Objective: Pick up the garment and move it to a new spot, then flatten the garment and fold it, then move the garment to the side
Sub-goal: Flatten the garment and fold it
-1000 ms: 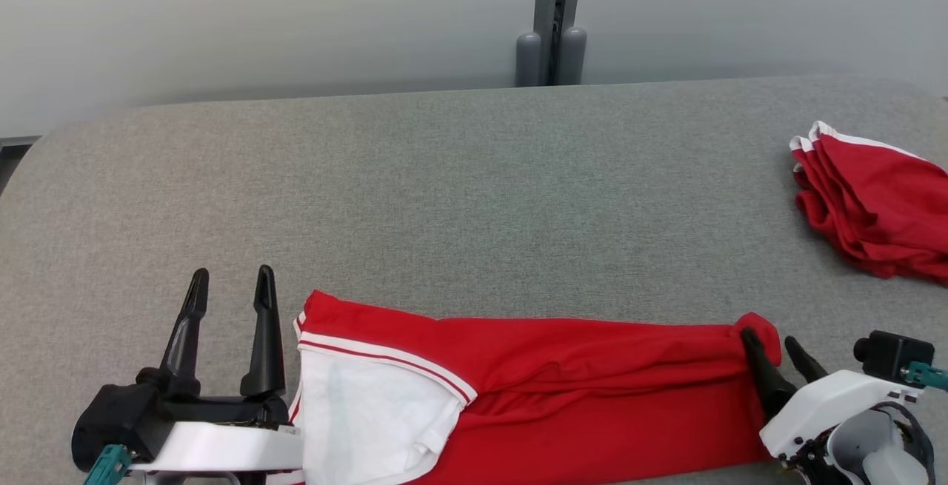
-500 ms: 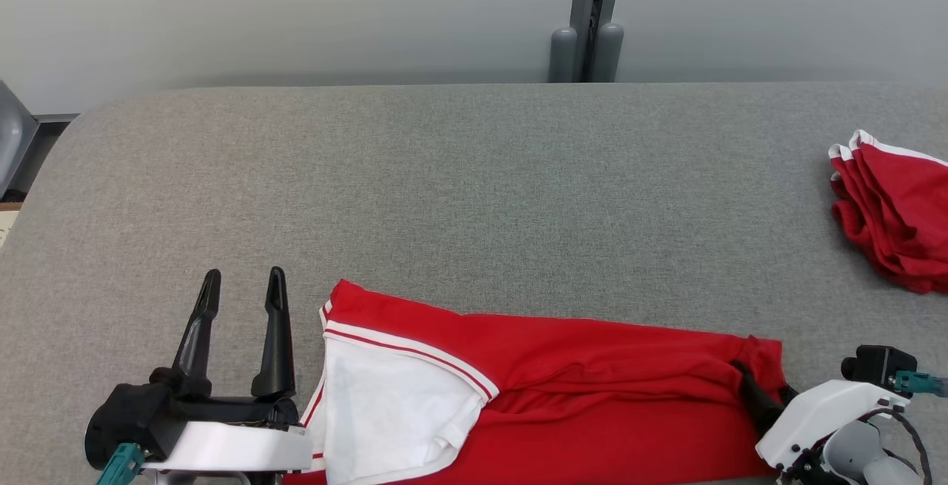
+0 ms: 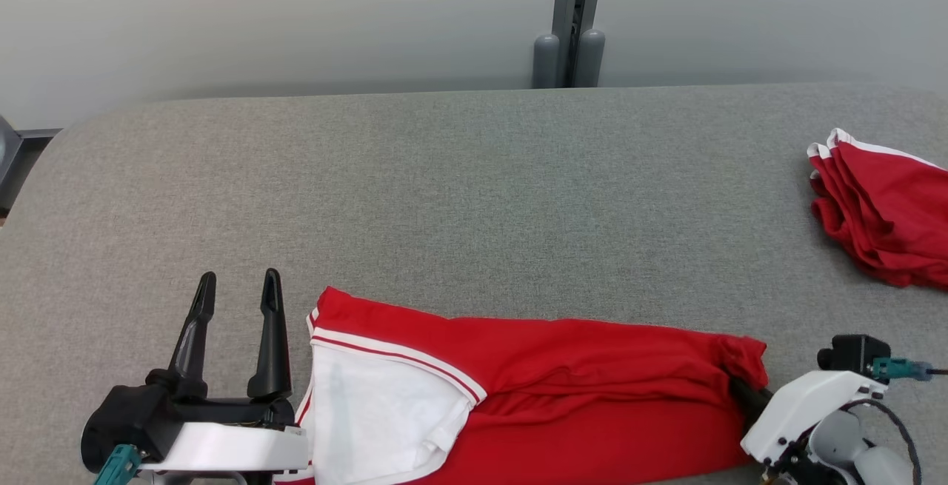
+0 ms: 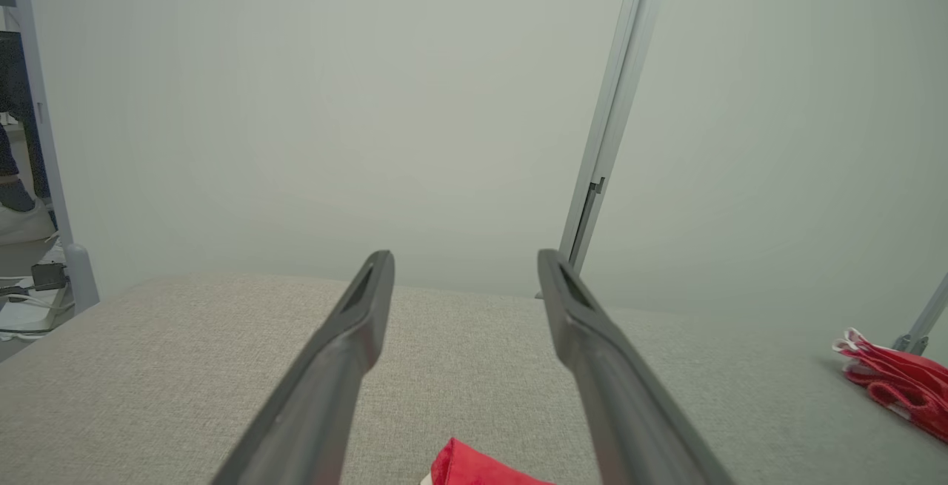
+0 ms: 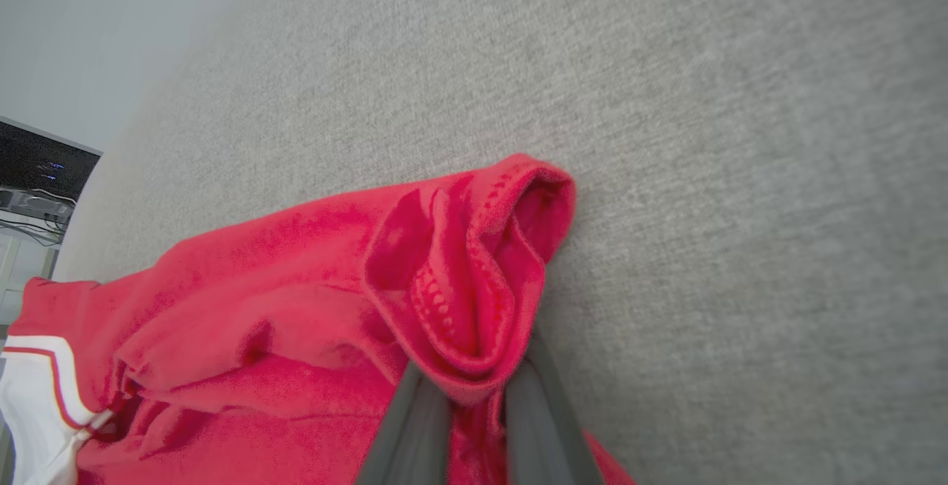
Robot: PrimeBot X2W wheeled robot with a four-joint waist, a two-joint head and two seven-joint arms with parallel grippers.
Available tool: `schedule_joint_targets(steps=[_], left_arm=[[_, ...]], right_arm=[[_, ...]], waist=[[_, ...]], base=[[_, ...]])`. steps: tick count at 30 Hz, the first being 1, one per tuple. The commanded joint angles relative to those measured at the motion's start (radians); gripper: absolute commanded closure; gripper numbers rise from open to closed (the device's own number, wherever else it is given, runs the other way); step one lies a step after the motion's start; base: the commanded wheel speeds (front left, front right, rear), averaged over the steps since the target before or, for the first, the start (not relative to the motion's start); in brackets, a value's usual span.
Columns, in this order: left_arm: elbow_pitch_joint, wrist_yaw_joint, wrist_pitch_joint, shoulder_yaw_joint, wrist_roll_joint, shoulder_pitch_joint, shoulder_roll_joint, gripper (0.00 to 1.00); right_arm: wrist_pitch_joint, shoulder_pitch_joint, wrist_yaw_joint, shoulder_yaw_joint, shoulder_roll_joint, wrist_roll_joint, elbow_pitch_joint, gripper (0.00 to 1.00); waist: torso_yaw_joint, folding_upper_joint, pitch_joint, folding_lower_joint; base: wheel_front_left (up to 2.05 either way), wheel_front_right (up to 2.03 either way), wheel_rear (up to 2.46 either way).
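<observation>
**Red garment on grey counter, right end pinched**

Item 1. Counter (image 3: 474,196): wide, covered in grey woven fabric, with rounded corners. It carries everything listed below.

Item 2. Garment (image 3: 592,366): red, lying stretched along the near edge of the counter, long axis left to right. Its left end is turned open to show a white panel (image 3: 378,418) edged with red-and-white striped trim. The red body is creased lengthwise. In the right wrist view the right end of the garment (image 5: 259,300) bunches into a rolled hem fold.

Item 3. Right jaws: pressed close together on that rolled hem at the garment's right end. In the right wrist view the two dark fingers (image 5: 415,433) stand nearly touching, with red cloth draped over and between them. From the head view one finger (image 3: 744,396) is mostly hidden under the cloth.

Item 4. Left jaws: spread wide, nothing between them. The fingers (image 3: 270,337) point away across the counter, just beside the garment's striped left end and apart from it. In the left wrist view the fingers (image 4: 348,352) frame bare counter, with a red corner of cloth low between them.

Item 5. Second red garment (image 3: 881,218): white-edged, folded in a loose stack at the counter's far right, well apart from item 2.

Item 6. Backdrop: pale wall panels joined by a grey post (image 3: 570,18).
</observation>
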Motion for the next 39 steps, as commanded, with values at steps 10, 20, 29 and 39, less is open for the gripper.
schedule_joint_targets(steps=[10,20,29,39], left_arm=[[-0.01,-0.015,-0.004,0.017,0.013,-0.009,0.0,0.0],[0.002,-0.016,-0.004,0.026,0.003,0.014,-0.002,0.0],[0.01,-0.027,-0.004,0.039,-0.001,0.03,-0.003,0.0],[0.029,-0.027,-0.004,0.018,-0.011,0.005,-0.002,0.0]], right_arm=[[-0.021,-0.121,0.0,-0.122,-0.112,-0.101,0.016,1.0],[0.069,-0.087,0.0,-0.13,-0.064,-0.053,-0.162,1.0],[0.244,0.023,0.0,-0.105,0.024,0.065,-0.483,1.0],[0.303,0.021,0.0,-0.025,0.105,0.151,-0.483,1.0]], waist=[[-0.021,0.0,0.003,0.0],[0.013,0.0,-0.03,0.0],[0.05,0.0,-0.051,0.0],[0.153,0.0,-0.034,0.0]], base=[[0.0,0.0,0.0],[0.0,0.0,0.0],[0.0,0.0,0.0],[0.0,0.0,0.0]])
